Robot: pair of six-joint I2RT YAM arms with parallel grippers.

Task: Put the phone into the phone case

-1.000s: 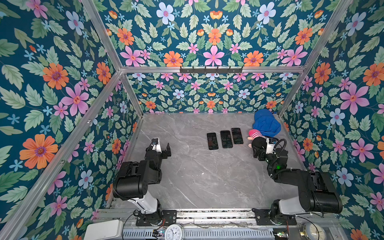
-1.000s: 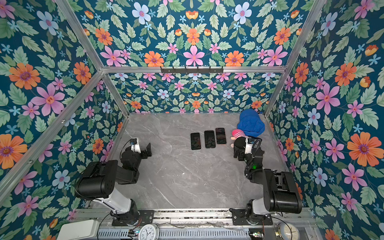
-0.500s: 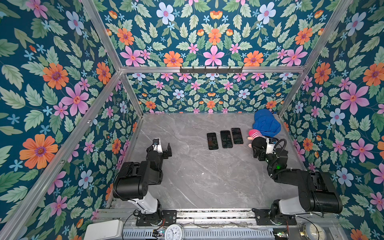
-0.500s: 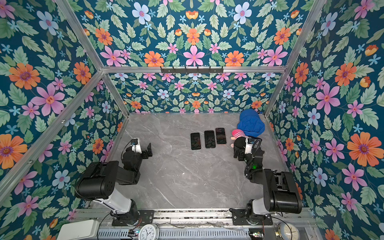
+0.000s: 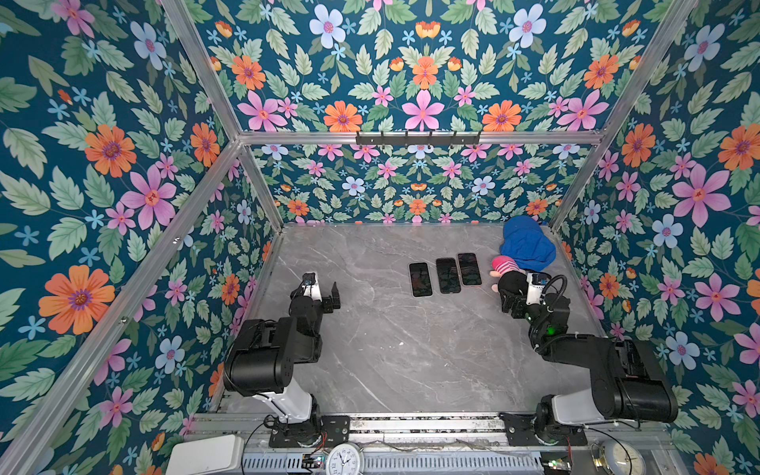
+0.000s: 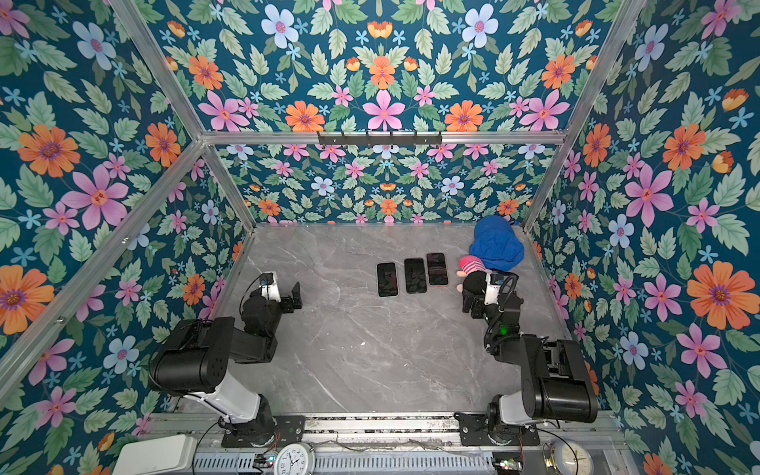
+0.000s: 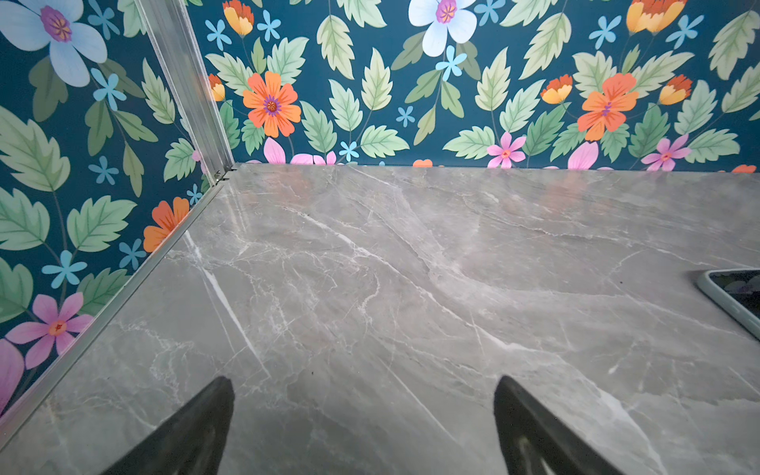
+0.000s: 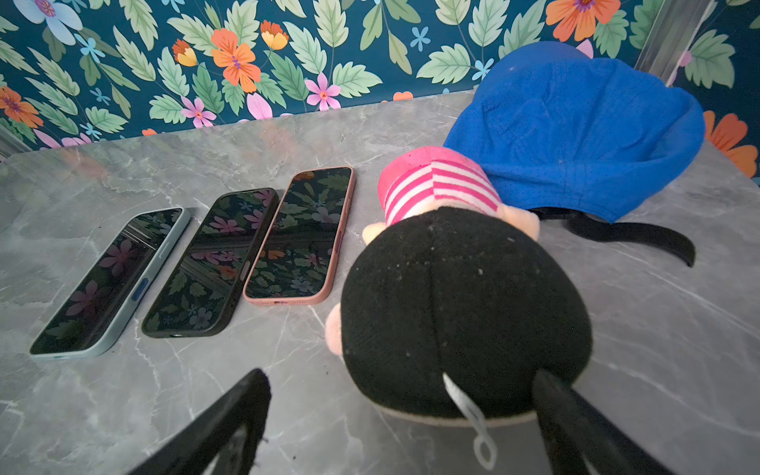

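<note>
Three phone-shaped slabs lie in a row on the grey table [image 5: 390, 349], toward the back and right of centre: pale-blue-edged phone [image 8: 111, 279], black-edged phone [image 8: 209, 263], pink-edged phone [image 8: 300, 234], set close together. All face-up with dark glossy fronts, so cannot tell a bare handset from an empty case. Just beside the pink-edged one, a plush doll [image 8: 464, 308]; behind that, a blue cap [image 8: 575, 131].

Left gripper [image 7: 362, 395]: jaws spread wide, empty, low over bare table near the flowered wall [image 7: 61, 164], well apart from the row. Right gripper [image 8: 399, 382]: jaws spread wide too, holding nothing, with the doll's black head right in front of them; touching or just short, cannot tell.

Judged as the very start: no grasp made. First settle phone versus case — look for a raised lip or a hollow before committing. Keep the right jaws clear of the doll: swing toward the row before descending, or risk dragging the plush into the pink-edged phone. Take the handset by its long edges; thin and flat on smooth stone, so probably worth tipping one edge up first. Pin the case with the other arm, seat one end, then press the rest down evenly.
</note>
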